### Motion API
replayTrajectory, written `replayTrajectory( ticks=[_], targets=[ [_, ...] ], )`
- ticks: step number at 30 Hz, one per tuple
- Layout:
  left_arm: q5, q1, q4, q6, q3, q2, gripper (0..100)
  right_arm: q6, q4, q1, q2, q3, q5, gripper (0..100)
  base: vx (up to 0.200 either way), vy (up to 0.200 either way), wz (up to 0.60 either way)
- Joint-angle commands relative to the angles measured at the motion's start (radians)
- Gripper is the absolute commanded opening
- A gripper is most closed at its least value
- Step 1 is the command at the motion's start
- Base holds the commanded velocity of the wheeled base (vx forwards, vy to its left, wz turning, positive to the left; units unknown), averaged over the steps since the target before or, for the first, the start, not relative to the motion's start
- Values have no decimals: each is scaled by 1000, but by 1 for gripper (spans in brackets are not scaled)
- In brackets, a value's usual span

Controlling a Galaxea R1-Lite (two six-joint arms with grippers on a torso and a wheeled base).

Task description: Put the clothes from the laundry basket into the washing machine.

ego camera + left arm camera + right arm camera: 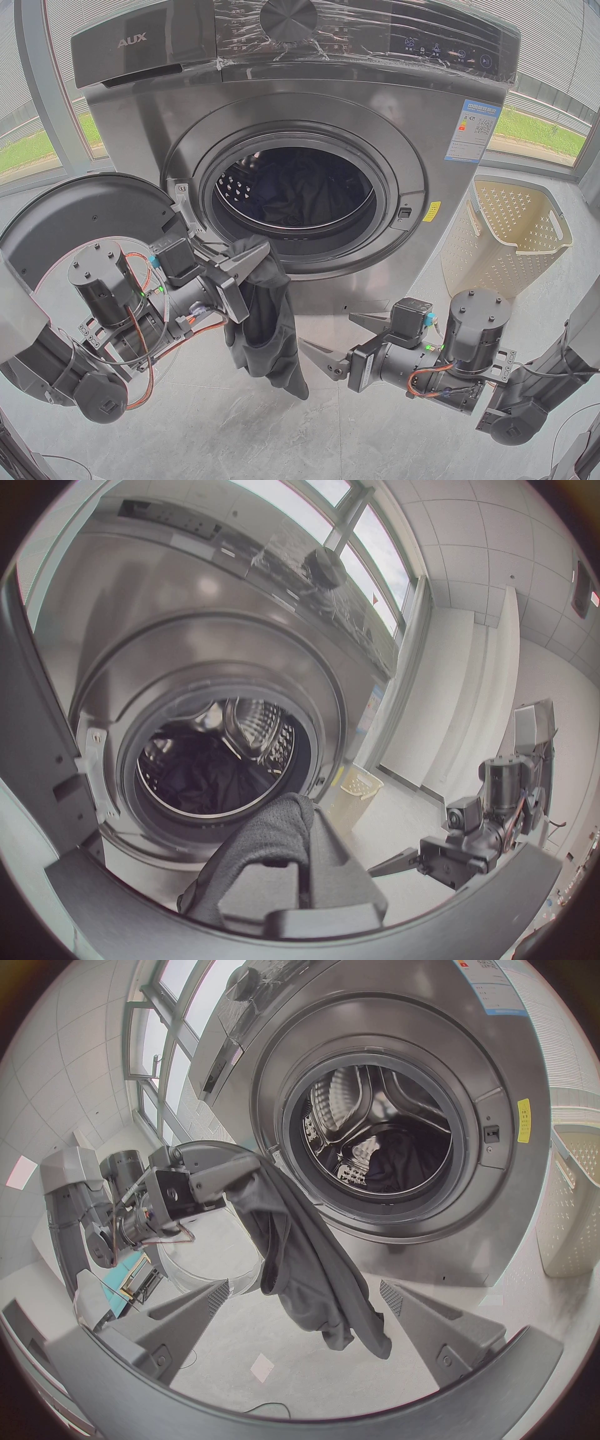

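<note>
While the washer (375, 106) is standing at the far side with its round door (81, 212) hanging open to the left, what seems to be dark cloth (300, 194) is lying inside the drum, though the shade there is making it hard to tell pieces apart. Right of the washer, the basket (481, 262) is sitting on the floor, just beside it. A dark grey garment (269, 325) is dangling before the lower left rim of the opening, outside the drum. The left gripper (259, 250) is pinching its top, fingers clamped on the fabric. The right gripper (328, 331) is hovering near, right of the garment, fingers spread apart, holding nothing.
</note>
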State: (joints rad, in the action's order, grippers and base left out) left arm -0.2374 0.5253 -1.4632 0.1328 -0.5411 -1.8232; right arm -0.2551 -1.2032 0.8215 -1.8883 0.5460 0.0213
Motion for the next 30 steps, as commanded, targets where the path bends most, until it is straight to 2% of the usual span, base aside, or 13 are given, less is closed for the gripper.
replayTrajectory(
  ticks=[1,6,10,15,30],
  targets=[
    [15,2,-12,1,-36,2,0,20,-19,-4,-55,32,2,100,0,0,0],
    [44,5,-36,1,-79,5,0,93,-122,-10,-172,74,-1,100,0,0,0],
    [70,7,-40,2,-111,4,0,120,-167,-21,-239,120,-1,100,0,0,0],
    [86,9,-42,4,-132,5,0,123,-164,-18,-273,163,-1,100,0,0,0],
    [84,9,-45,4,-140,8,0,139,-156,-44,-391,341,-1,100,0,0,0]
  ],
)
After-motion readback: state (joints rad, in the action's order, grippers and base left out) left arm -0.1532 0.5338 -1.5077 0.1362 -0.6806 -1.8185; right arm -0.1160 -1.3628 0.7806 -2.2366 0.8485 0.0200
